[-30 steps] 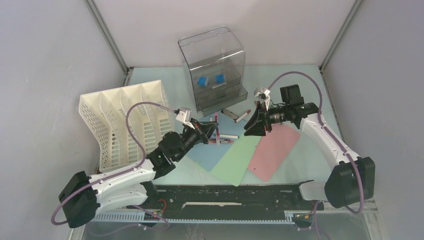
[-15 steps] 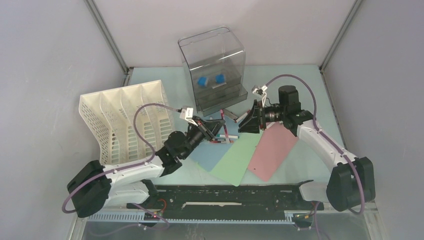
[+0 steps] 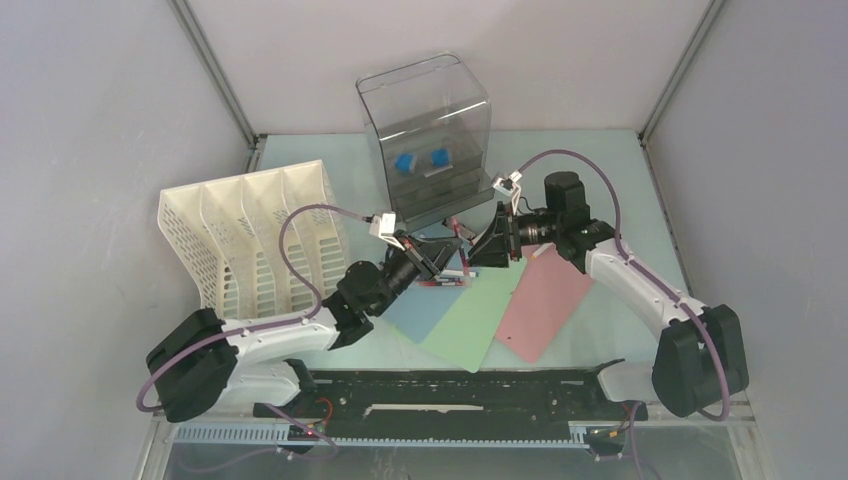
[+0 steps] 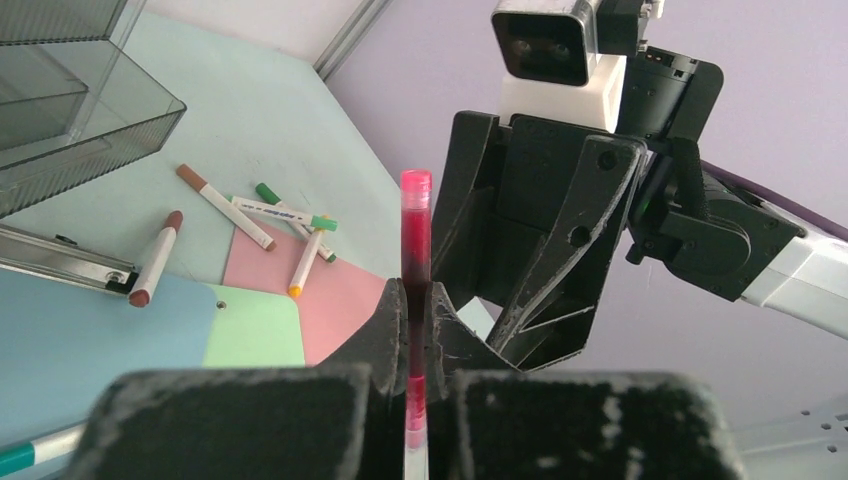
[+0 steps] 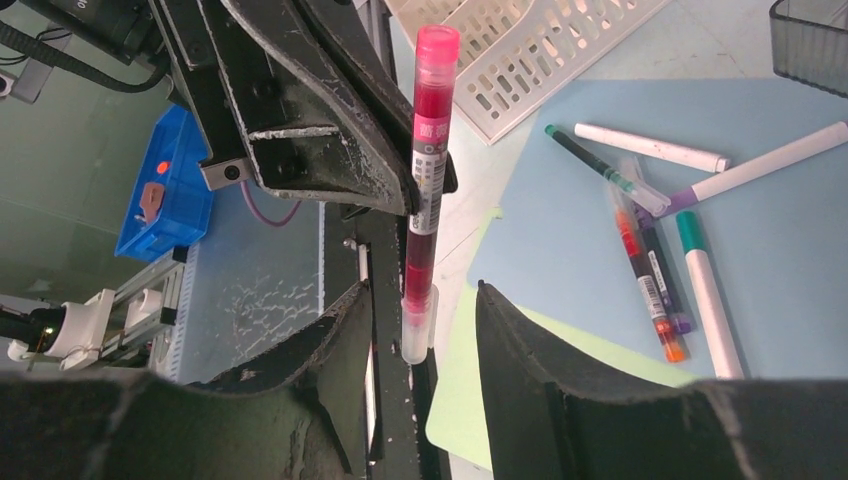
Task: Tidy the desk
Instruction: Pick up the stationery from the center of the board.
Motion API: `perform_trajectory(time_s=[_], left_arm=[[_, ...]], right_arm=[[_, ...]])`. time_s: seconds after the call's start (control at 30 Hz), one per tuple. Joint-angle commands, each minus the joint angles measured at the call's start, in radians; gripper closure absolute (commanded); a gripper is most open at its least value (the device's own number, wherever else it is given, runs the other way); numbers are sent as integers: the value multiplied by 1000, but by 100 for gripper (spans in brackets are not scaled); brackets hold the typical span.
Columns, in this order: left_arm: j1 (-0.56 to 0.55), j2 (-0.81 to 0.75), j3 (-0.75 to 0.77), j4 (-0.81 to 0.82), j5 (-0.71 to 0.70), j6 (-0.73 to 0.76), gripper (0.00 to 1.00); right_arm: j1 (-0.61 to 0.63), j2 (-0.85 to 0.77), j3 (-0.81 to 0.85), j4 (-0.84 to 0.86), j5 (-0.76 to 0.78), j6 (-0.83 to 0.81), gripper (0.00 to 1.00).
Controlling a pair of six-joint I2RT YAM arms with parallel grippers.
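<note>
Above the pale mint desk (image 3: pixel 600 170), my left gripper (image 3: pixel 438 257) (image 4: pixel 415 295) is shut on a red pen (image 4: pixel 415 230) and holds it off the surface. The pen's red end sticks out past the fingertips. My right gripper (image 3: pixel 482 248) (image 5: pixel 422 295) faces the left one and is open. In the right wrist view the red pen (image 5: pixel 427 180) has its clear cap end in the gap between those jaws, and neither finger touches it. Several loose pens (image 5: pixel 650 260) lie on a blue sheet (image 3: pixel 415 310).
A white slotted file rack (image 3: pixel 250 240) lies at the left. At the back stands a clear drawer box (image 3: pixel 425 130), its lowest drawer pulled out. Green (image 3: pixel 475 320) and pink (image 3: pixel 545 300) sheets overlap in front. Markers (image 4: pixel 250 215) lie near the drawer. A black rail (image 3: pixel 450 395) runs along the front.
My left arm has stretched forward and right, carrying the red pen. My right gripper has swung left toward it, so the two grippers now meet around the pen.
</note>
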Motion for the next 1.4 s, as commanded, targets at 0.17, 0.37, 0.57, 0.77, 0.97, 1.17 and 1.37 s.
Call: perform_trajectory(time_s=[0.17, 0.37, 0.57, 0.77, 0.97, 1.17, 1.37], left_arm=[[-22, 27, 61, 54, 16, 17, 100], [-30, 36, 68, 54, 16, 33, 99], [-32, 28, 60, 54, 16, 58, 96], [-32, -21, 47, 10, -7, 122, 70], [-31, -107, 8, -36, -10, 230, 32], [-29, -226, -49, -87, -54, 352, 2], [-9, -310, -76, -203, -86, 420, 0]], right_arm=[[39, 25, 1, 51, -2, 42, 52], [62, 43, 2, 70, -5, 65, 63], [63, 45, 2, 75, -4, 56, 91], [64, 31, 2, 47, 21, 8, 100], [71, 20, 16, -14, 41, -82, 100], [72, 19, 59, -154, 58, -234, 100], [72, 13, 114, -334, 94, -434, 99]])
